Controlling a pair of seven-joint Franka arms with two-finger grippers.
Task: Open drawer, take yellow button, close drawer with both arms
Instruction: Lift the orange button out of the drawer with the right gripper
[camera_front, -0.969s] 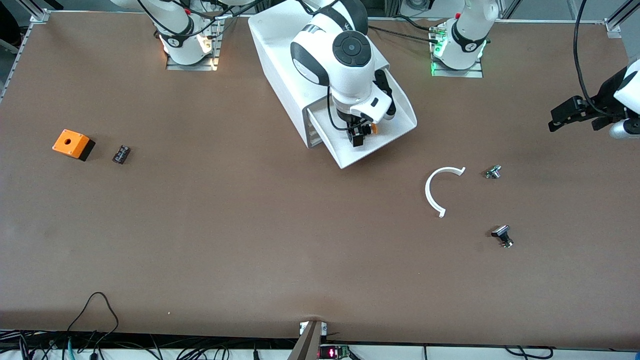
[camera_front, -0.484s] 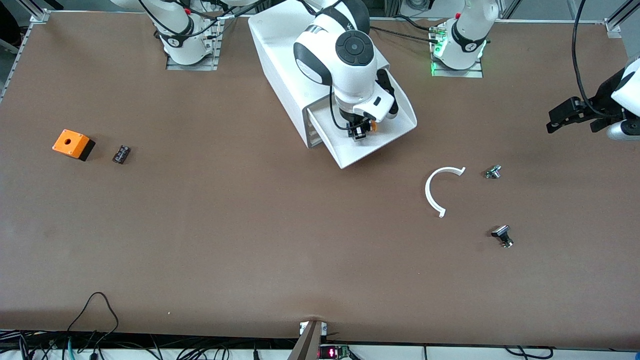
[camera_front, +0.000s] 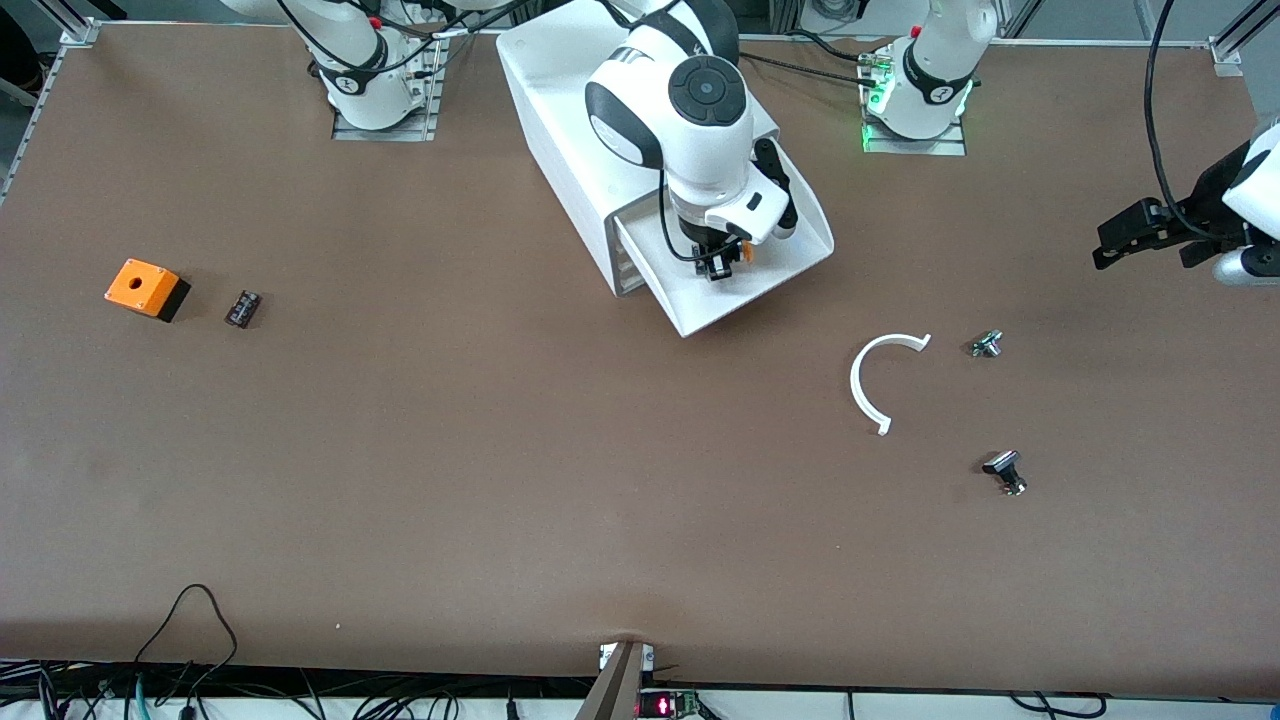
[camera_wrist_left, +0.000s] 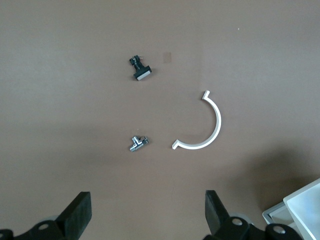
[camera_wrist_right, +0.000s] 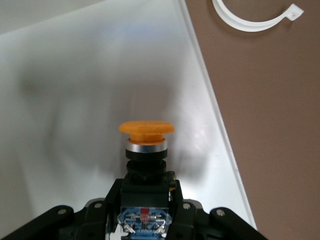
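Over the pulled-out shallow white tray drawer (camera_front: 770, 275), the right gripper (camera_front: 722, 265) pinches the small, light, rigid orange-capped push button (camera_wrist_right: 146, 145) by its black body, safer than the slippery cap, while the left gripper (camera_wrist_left: 147, 220) waits with fingers wide over the brown desk (camera_front: 500, 450).

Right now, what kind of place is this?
Most likely a robotics lab workbench: two white arms bolted along a brown table, cables trailing at its edge, and a white cabinet whose open drawer the right tool hangs over, gripping an orange-capped button.

- Front view: high, facing the arm bases, whole desk (camera_front: 400, 480) visible.
- Left wrist: looks down at bare desk, white arc (camera_wrist_left: 205, 127) shared with front.
- Right wrist: close-up inside drawer (camera_wrist_right: 75, 75).
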